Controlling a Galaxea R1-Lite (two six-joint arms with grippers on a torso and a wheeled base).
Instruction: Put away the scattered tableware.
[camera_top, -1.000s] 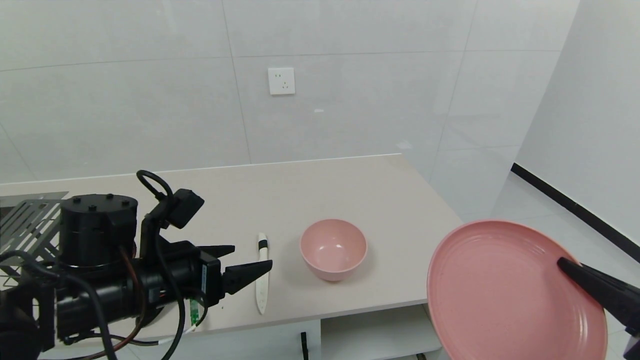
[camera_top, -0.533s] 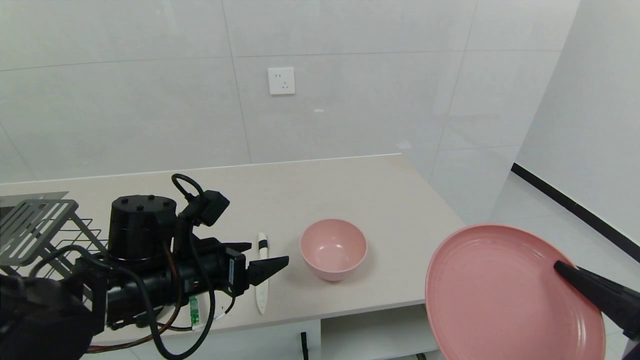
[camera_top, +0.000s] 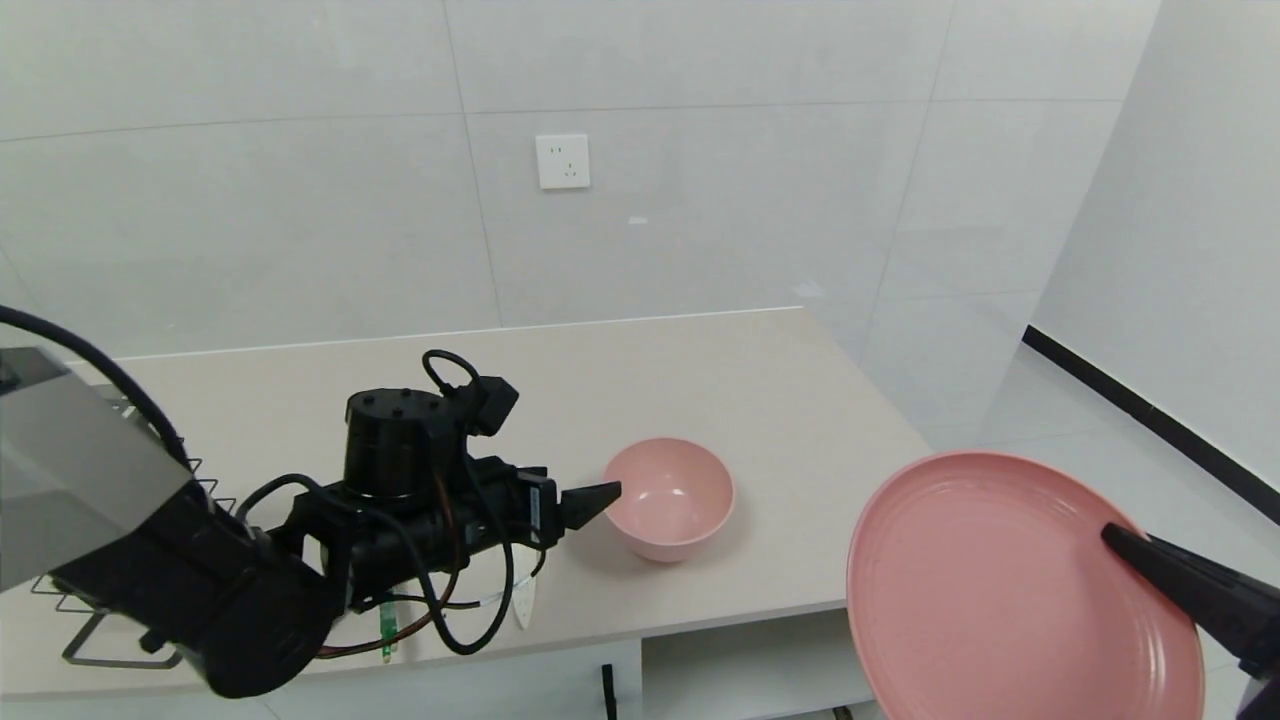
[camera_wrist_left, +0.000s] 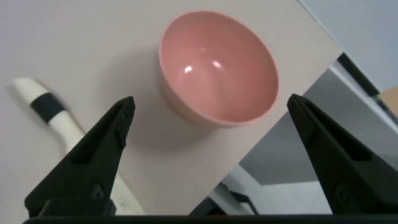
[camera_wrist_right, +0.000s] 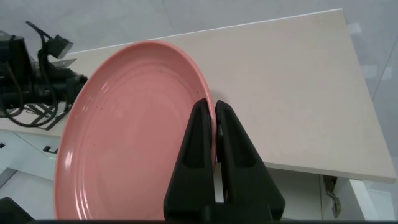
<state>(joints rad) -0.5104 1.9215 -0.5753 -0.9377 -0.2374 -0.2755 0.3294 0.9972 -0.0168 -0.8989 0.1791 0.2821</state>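
The left gripper (camera_top: 598, 495) reaches level over the counter (camera_top: 640, 380), jaws spread wide, tips just left of the bowl (camera_top: 668, 497). The right gripper (camera_top: 1130, 545) pinches the rim of the plate (camera_top: 1000, 590), tilted, off the counter's edge right of the bowl. A white utensil (camera_wrist_left: 56, 118) lies left of the bowl. A socket (camera_top: 563, 161) is on the tiled wall behind.

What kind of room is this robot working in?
Likely a kitchen, perhaps a test one: a white tiled wall, a beige countertop, and a round pink bowl on it.
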